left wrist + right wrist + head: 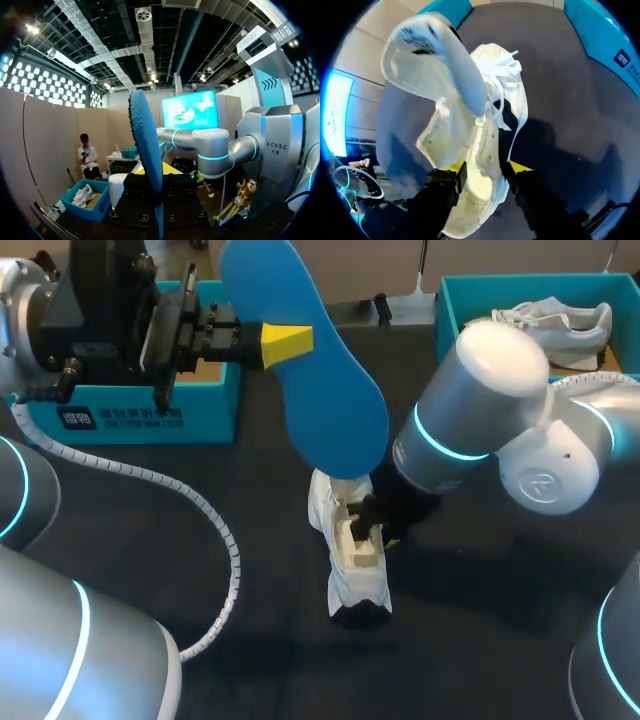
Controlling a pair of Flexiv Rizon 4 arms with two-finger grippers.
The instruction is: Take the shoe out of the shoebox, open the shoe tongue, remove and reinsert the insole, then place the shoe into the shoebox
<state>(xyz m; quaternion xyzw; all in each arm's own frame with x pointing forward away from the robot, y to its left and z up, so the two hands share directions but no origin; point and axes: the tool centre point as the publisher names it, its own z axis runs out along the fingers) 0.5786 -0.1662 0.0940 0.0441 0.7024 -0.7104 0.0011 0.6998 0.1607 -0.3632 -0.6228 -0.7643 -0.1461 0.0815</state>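
Entry: insole (322,390) out, shoe (352,552) on desk (500,630).
My left pincer (288,341) gripped the blue insole aloft; my right pincer (484,168) clamped the white shoe.

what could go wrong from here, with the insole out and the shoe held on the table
The left gripper pinches the blue insole at one edge, so it may bend or slip when pushed in. The right gripper holds the white shoe by its soft upper; it may twist or tip under that push. The tongue may fold over the opening.
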